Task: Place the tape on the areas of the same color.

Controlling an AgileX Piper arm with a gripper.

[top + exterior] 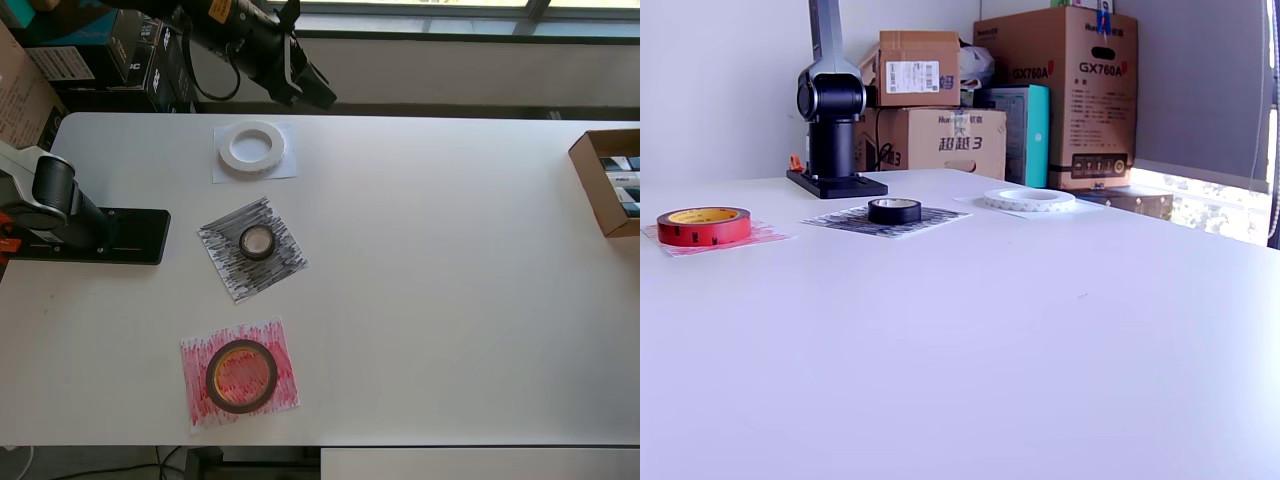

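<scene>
In the overhead view, the arm's black base plate [100, 237] is bolted near the table's [450, 300] left edge. The gripper [305, 85] hangs past the far edge, above the white sheet's far side; it holds nothing, but whether its fingers are parted or closed cannot be told from these views.

Going left to right in the same view, the red-brown roll [241, 376] lies on the red scribbled sheet [192, 400] near the table's near edge. The small black roll [257, 241] sits about mid-sheet on the black scribbled sheet [230, 272], in the table's left half. The white ring [252, 146] rests on the plain white sheet [285, 170] close to the far edge, towards that sheet's far side.

As a judgement, the task looks complete: each roll lies within the sheet of its own colour, and nothing seems left to move.

All three rolls lie flat, their holes facing straight up. Being round, they show no long axis along the table. The exterior view confirms each one sits level on its paper.
</scene>
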